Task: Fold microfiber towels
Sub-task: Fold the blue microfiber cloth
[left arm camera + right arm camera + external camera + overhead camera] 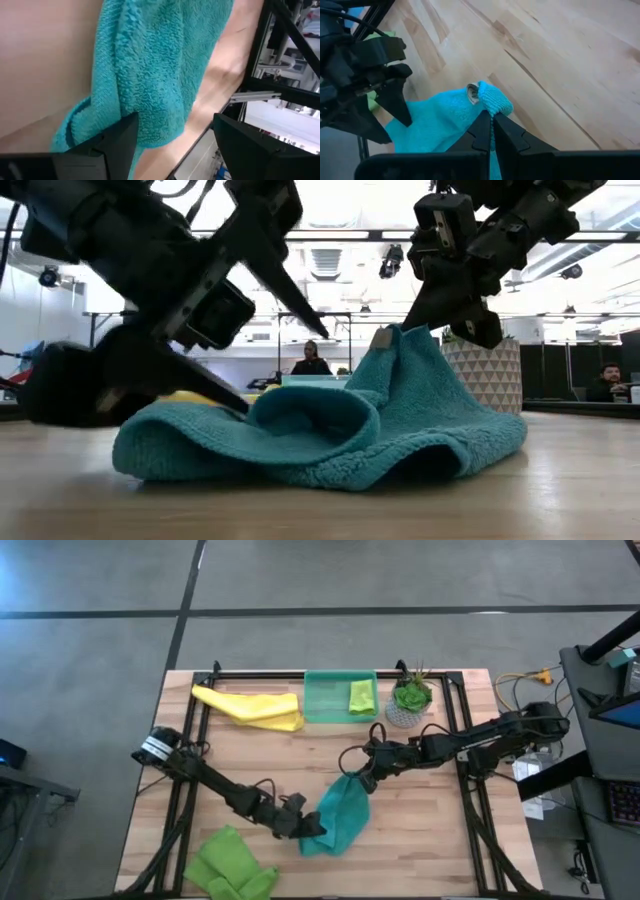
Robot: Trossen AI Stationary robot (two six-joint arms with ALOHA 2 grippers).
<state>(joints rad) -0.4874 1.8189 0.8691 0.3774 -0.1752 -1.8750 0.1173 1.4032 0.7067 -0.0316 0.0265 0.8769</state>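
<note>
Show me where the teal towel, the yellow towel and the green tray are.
teal towel (340, 820): high view, middle of the cloth.
yellow towel (250, 706): high view, middle of the cloth.
green tray (327, 698): high view, bare floor of the tray.

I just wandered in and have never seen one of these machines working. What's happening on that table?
Two robot arms are handling a teal towel in the middle of a wooden table. The right gripper is shut on one corner of it, pinching it up off the wood. The left gripper sits open at the towel's opposite edge. A yellow towel lies at the back, a green towel at the front corner, and another small green towel sits in a green tray beside a potted plant.
</note>
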